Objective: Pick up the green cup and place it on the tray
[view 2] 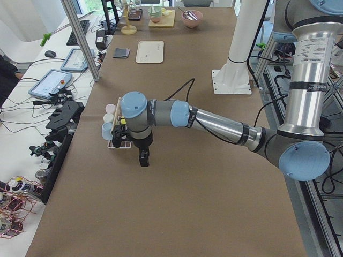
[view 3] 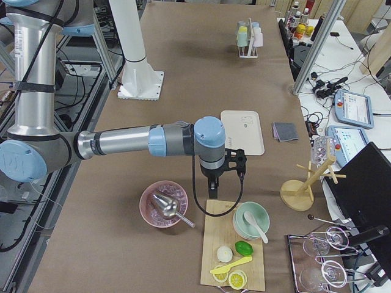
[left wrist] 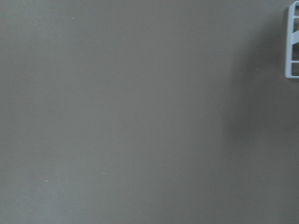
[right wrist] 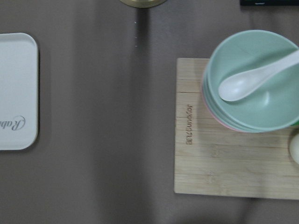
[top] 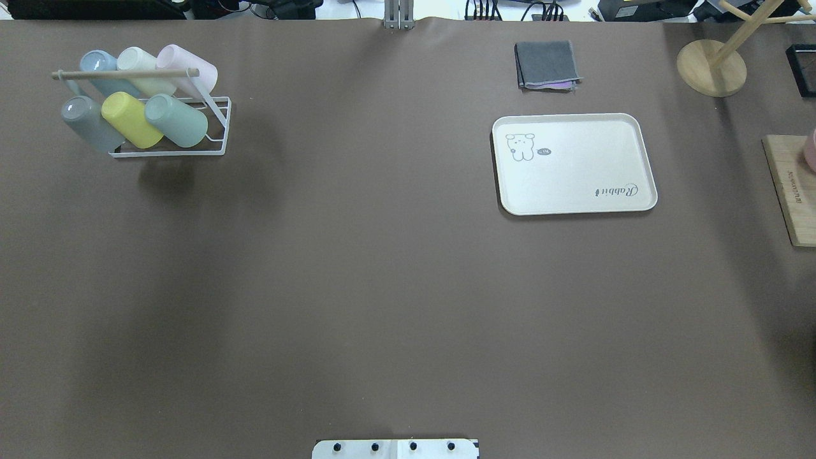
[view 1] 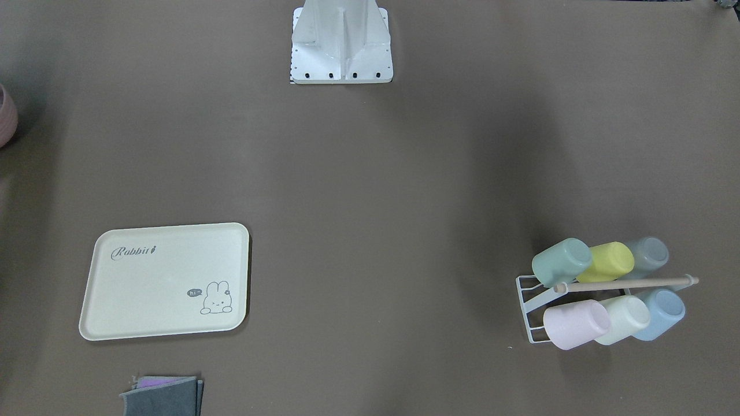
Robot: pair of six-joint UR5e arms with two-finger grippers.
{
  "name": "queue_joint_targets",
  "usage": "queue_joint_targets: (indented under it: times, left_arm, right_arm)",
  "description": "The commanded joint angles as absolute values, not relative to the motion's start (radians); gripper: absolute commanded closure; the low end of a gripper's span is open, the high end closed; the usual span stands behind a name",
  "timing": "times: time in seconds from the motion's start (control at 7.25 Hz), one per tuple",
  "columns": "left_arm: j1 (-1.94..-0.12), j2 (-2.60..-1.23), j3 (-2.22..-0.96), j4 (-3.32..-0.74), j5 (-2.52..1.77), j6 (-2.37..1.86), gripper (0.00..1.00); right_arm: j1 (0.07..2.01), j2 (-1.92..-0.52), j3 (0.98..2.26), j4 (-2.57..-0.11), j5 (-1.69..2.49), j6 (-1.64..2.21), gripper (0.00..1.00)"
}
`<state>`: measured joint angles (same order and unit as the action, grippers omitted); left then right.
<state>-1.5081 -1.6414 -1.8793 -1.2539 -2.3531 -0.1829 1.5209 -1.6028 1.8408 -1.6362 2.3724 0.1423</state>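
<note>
Mint-green and matte, the green cup [view 1: 562, 261] sits on a white wire rack [left wrist: 288, 51] with 5 other pastel cups, all tilted on their sides in 2 rows of 3. It is the end cup of the row nearer the robot, touching the yellow cup [view 1: 606, 261], which has a grey cup [view 1: 647, 254] on its other side. Across the rack's wooden handle bar [view 1: 624, 283] lie a pink cup [view 1: 575, 323], a cream cup [view 1: 624, 318] and a blue cup [view 1: 662, 312].

On the brown counter [view 1: 370, 202], the tray [view 1: 165, 280] lies flat well apart from the rack, toward the robot's right, with its "Rabbit" lettering and bunny drawing showing. A folded grey cloth [view 1: 162, 396] lies near the tray's far edge.

Seen from the left end, the left end effector [view 2: 143, 159] points down over the counter near the rack, apart from the cups; I cannot tell whether it is open or closed. Its wrist camera shows only counter and a corner of the rack.

Seen from the right end, the right end effector [view 3: 212, 193] hangs pointing down between the tray and a bamboo board [right wrist: 219, 163] that carries a green bowl [right wrist: 261, 102] with a white spoon [right wrist: 247, 84]; again I cannot tell its state.
</note>
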Motion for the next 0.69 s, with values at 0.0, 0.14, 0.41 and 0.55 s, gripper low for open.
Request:
queue_joint_targets:
  times: [0.0, 0.14, 0.41, 0.55]
  left_arm:
    - [-1.331, -1.772, -1.974, -1.236, -2.355, -0.467, 0.02]
    - [-1.294, -1.798, -2.006, -1.244, -2.359, -0.475, 0.02]
    - [-1.064, -2.031, -1.980, -1.230, -2.113, -0.651, 0.02]
    - [-0.937, -2.023, -1.983, -1.248, -1.983, -0.602, 0.02]
  right_arm:
    - [1.381, -1.449, 1.722, -1.635, 2.368, 0.192, 0.00]
    - [1.334, -1.372, 1.636, -1.632, 2.368, 0.192, 0.00]
    - [1.243, -1.300, 1.443, -1.379, 2.365, 0.318, 0.01]
    - [1.192, -1.273, 1.346, -1.201, 2.359, 0.433, 0.01]
